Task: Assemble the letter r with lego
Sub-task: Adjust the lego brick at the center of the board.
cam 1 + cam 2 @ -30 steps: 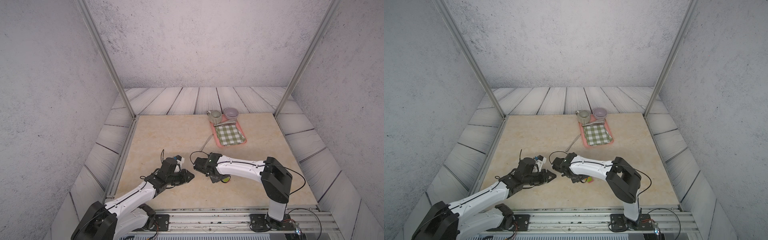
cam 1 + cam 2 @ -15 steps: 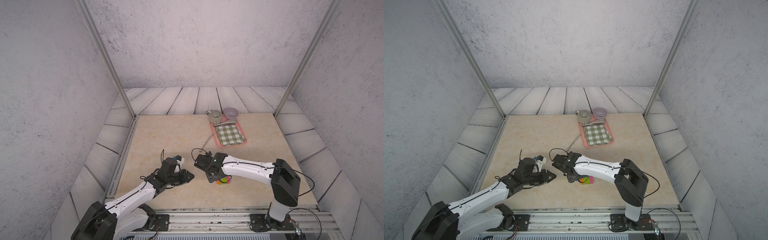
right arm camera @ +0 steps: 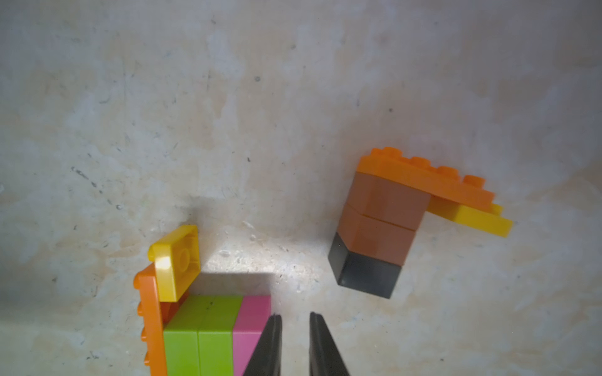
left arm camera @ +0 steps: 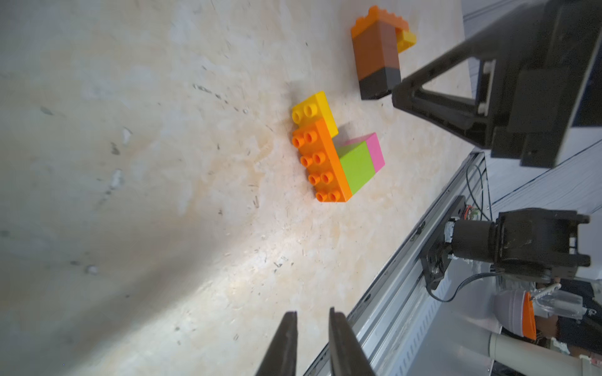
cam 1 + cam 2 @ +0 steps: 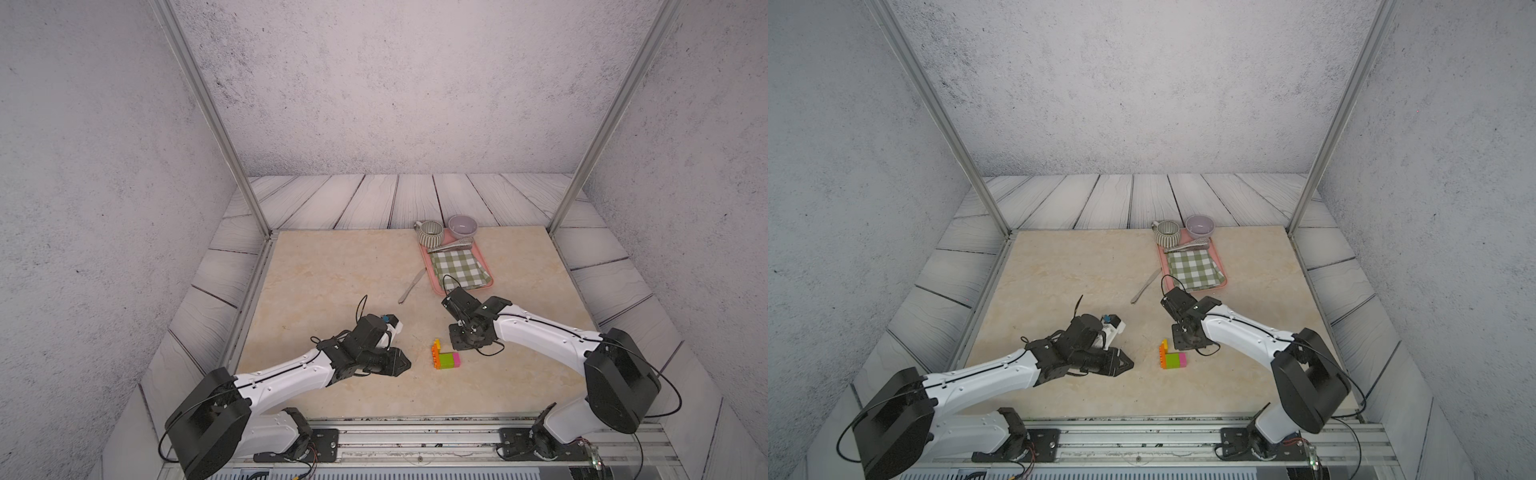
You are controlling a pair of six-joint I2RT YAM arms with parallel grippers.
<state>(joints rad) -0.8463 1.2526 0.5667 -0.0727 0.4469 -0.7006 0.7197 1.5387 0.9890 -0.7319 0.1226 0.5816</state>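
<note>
Two lego builds lie on their sides close together near the front of the table [image 5: 332, 270]: the green build [image 5: 445, 359] joins one long orange piece [image 4: 325, 162], one yellow piece [image 4: 317, 110], two lime green bricks [image 4: 356, 166] and one magenta brick [image 4: 374, 151], while the brown build [image 3: 381, 228] joins one black brick [image 3: 365, 276], two brown bricks [image 3: 384, 211] and a second long orange piece [image 3: 423, 177], with a second yellow piece [image 3: 479, 221] on its jutting end. The right fingers [image 3: 270, 351] point at the gap between the two builds and the left fingers [image 4: 286, 341] lie near the green build's orange side; both pairs are almost pressed together, holding nothing.
</note>
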